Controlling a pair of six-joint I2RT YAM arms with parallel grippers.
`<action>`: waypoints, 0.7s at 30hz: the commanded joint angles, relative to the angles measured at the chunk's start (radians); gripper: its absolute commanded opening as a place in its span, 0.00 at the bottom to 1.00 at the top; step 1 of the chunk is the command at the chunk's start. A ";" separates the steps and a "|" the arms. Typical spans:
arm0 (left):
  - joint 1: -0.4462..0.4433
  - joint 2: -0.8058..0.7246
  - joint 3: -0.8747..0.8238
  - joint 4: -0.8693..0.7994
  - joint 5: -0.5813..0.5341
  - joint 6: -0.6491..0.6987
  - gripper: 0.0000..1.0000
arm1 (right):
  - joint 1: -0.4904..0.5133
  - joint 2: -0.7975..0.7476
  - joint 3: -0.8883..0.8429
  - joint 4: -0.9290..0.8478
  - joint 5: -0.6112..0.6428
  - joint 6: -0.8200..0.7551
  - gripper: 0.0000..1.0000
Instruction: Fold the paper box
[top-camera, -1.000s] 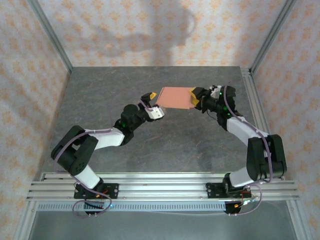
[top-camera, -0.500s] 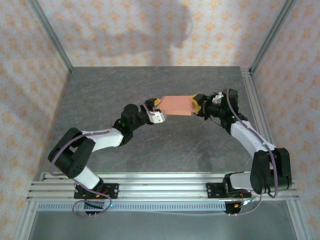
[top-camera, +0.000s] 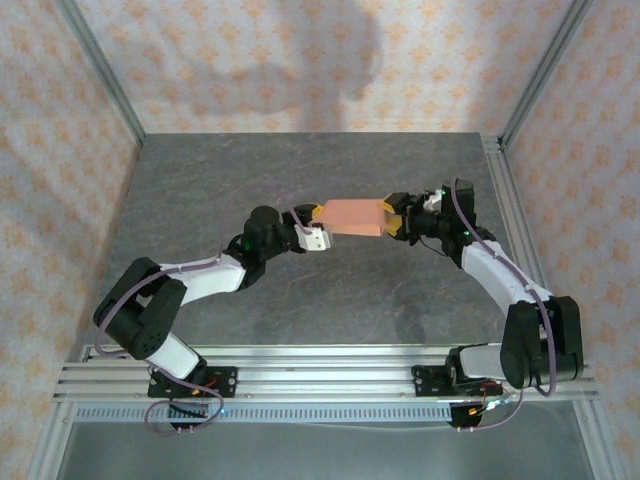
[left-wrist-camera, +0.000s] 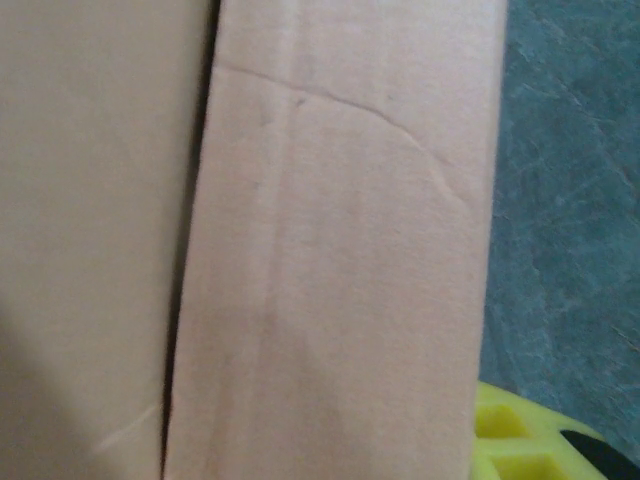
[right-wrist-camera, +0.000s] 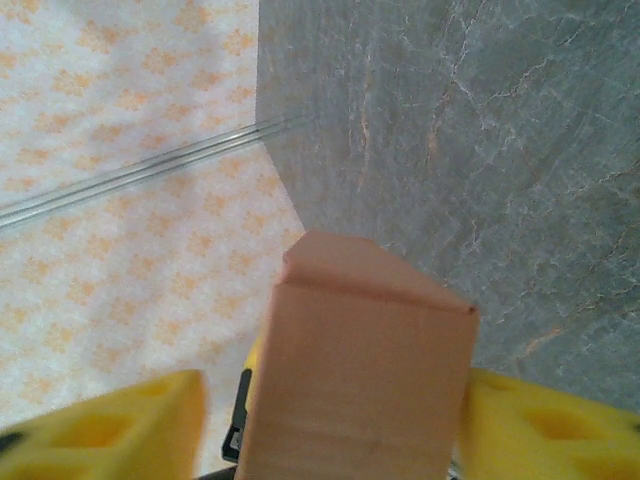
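Note:
The salmon-orange paper box (top-camera: 351, 216) hangs above the table, stretched level between my two grippers. My left gripper (top-camera: 318, 222) is at its left end. In the left wrist view the card (left-wrist-camera: 340, 260) covers the jaws, with a dark seam down its left part and one yellow finger (left-wrist-camera: 525, 445) beside its right edge. My right gripper (top-camera: 392, 217) is opening around the right end. In the right wrist view the box (right-wrist-camera: 360, 380) stands between the yellow fingers (right-wrist-camera: 545, 430), its folded end flap pointing away.
The dark grey stone-patterned table (top-camera: 300, 170) lies under the box. Patterned walls with metal posts close in the back and sides. An aluminium rail (top-camera: 320, 370) carrying both arm bases runs along the near edge.
The card showed a broad face a second ago and now looks narrower and flatter. Both grippers have come slightly nearer and lower, and the right forearm has swung outward.

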 joint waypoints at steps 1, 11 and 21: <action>0.011 -0.021 0.087 -0.156 0.043 -0.045 0.34 | -0.004 -0.043 0.046 -0.044 0.050 -0.094 0.81; 0.082 -0.039 0.150 -0.503 0.074 -0.155 0.34 | -0.011 -0.119 0.180 -0.453 0.271 -0.646 0.91; 0.155 -0.006 0.197 -0.781 0.058 -0.191 0.34 | 0.096 -0.181 0.265 -0.556 0.571 -1.338 0.84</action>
